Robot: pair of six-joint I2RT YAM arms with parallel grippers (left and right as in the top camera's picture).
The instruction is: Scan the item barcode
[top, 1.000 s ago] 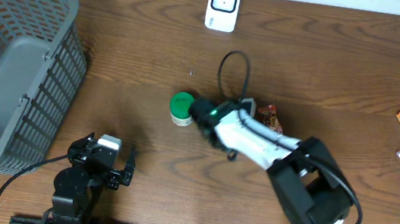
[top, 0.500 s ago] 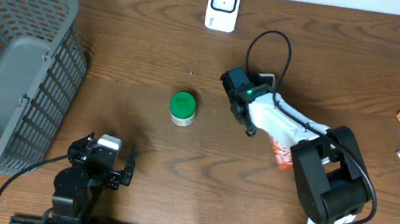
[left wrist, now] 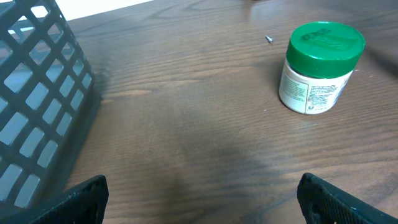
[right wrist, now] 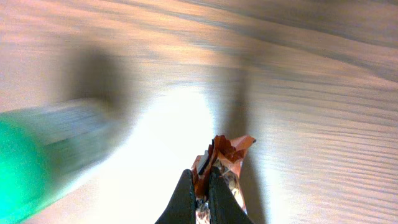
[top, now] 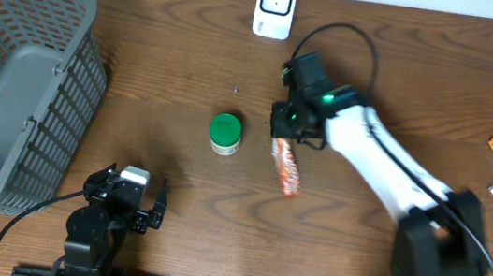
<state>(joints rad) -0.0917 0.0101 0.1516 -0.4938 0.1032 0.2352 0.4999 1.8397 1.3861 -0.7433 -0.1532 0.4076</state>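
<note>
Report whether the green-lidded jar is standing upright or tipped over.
Upright. In the left wrist view the jar stands on its base on the table, with its green lid on top and the label wall vertical.

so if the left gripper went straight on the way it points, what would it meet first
Straight ahead of the left gripper is bare table; the green-lidded jar, off to the right, may catch that finger, depth unclear.

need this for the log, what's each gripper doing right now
left gripper: open, holding nothing
right gripper: shut on the snack packet
</note>
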